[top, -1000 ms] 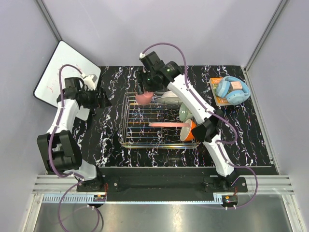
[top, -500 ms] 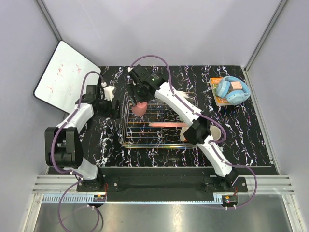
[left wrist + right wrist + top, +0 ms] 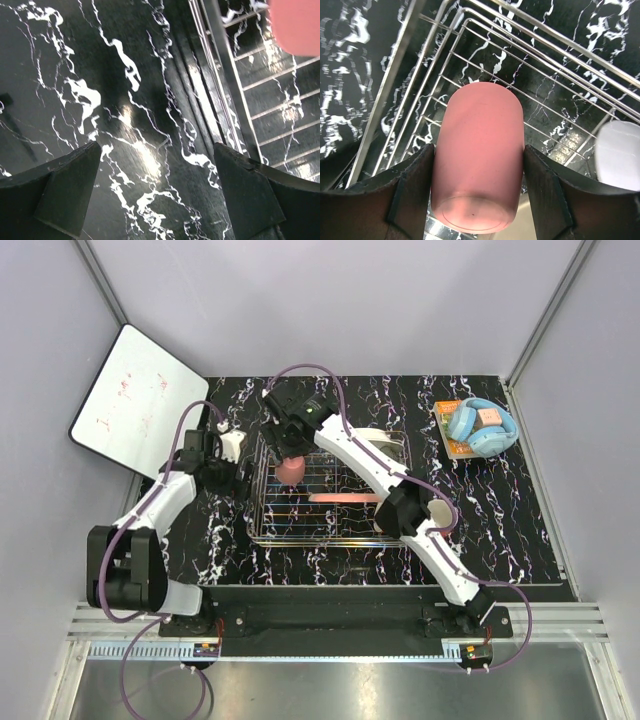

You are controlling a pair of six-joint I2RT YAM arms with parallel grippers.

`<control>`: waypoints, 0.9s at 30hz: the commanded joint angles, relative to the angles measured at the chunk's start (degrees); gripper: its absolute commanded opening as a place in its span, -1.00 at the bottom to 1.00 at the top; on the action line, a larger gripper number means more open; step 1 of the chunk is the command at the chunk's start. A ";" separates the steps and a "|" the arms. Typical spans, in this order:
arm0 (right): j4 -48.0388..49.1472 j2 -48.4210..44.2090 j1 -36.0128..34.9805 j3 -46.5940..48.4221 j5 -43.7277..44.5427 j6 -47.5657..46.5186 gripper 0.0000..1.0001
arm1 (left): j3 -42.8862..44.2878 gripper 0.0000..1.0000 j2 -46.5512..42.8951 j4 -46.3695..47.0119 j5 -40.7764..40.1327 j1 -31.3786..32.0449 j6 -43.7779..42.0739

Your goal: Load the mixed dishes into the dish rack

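My right gripper [image 3: 290,466] is shut on the small pink cup [image 3: 480,130], one finger on each side, base toward the camera. It hangs over the far-left part of the silver wire dish rack [image 3: 268,530]. In the rack a pink plate [image 3: 345,499] stands on edge and a white plate [image 3: 620,155] leans at the back. An orange bowl [image 3: 379,523] is mostly hidden under my right arm's elbow. My left gripper [image 3: 157,152] is open and empty over the black marble table, just left of the rack's rim [image 3: 220,85]. The cup [image 3: 295,25] shows at the top right of that view.
Light-blue headphones [image 3: 481,425] lie on an orange box at the table's back right. A white board [image 3: 125,395] leans at the back left. My right arm stretches diagonally across the rack. Grey walls close in both sides.
My right arm has carried the pink cup left and lower, over the rack's left part. My left arm has swung from near the white board toward the rack's left rim.
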State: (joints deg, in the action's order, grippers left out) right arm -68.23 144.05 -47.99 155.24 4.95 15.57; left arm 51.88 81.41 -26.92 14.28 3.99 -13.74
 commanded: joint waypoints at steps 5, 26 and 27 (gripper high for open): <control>2.66 2.99 -0.27 0.33 -0.47 -1.69 -1.00 | -3.80 0.98 -6.43 -0.06 4.87 3.39 -0.32; 6.53 3.87 -0.27 0.06 0.76 -2.39 -1.00 | -6.17 0.98 -7.05 -1.30 5.41 4.10 -1.20; 6.70 3.44 -0.27 -0.28 0.85 -2.56 -1.00 | -6.17 0.98 -6.88 -1.30 5.32 4.10 -1.20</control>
State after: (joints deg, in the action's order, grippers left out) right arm -64.01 148.11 -47.99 154.80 4.97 14.00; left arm 45.80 74.37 -27.77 15.29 6.83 -14.22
